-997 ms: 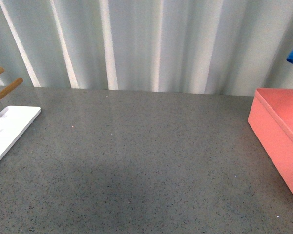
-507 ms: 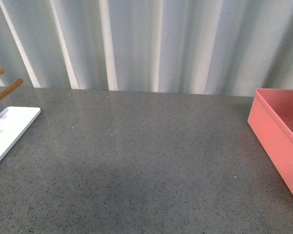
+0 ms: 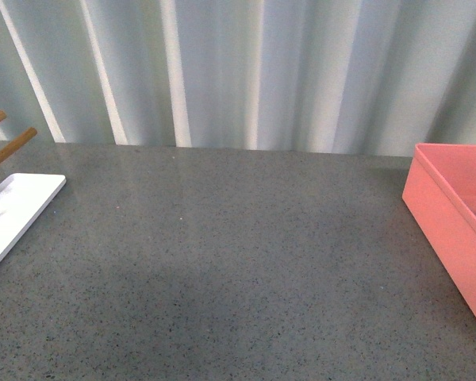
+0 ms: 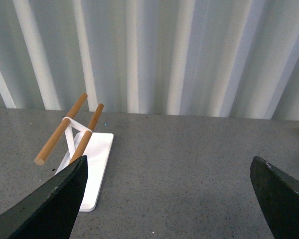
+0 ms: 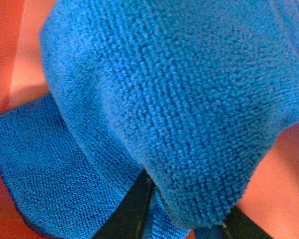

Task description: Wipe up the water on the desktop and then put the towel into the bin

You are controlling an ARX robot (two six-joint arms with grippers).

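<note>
Right end effector (image 5: 182, 219): dark fingers close on the towel (image 5: 174, 99), gripping it inside the bin (image 3: 452, 226).
Left end effector (image 4: 169, 199): fingers spread wide, holding nothing, above the desk (image 3: 222, 262).
White tray (image 3: 12, 214): desk's left edge, carrying wooden rods (image 4: 65, 130).

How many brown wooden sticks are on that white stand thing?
2. Both wooden sticks sit side by side on the white stand at the left end of the desktop, slanting upward: one is the outer stick, the other is beside it.
</note>
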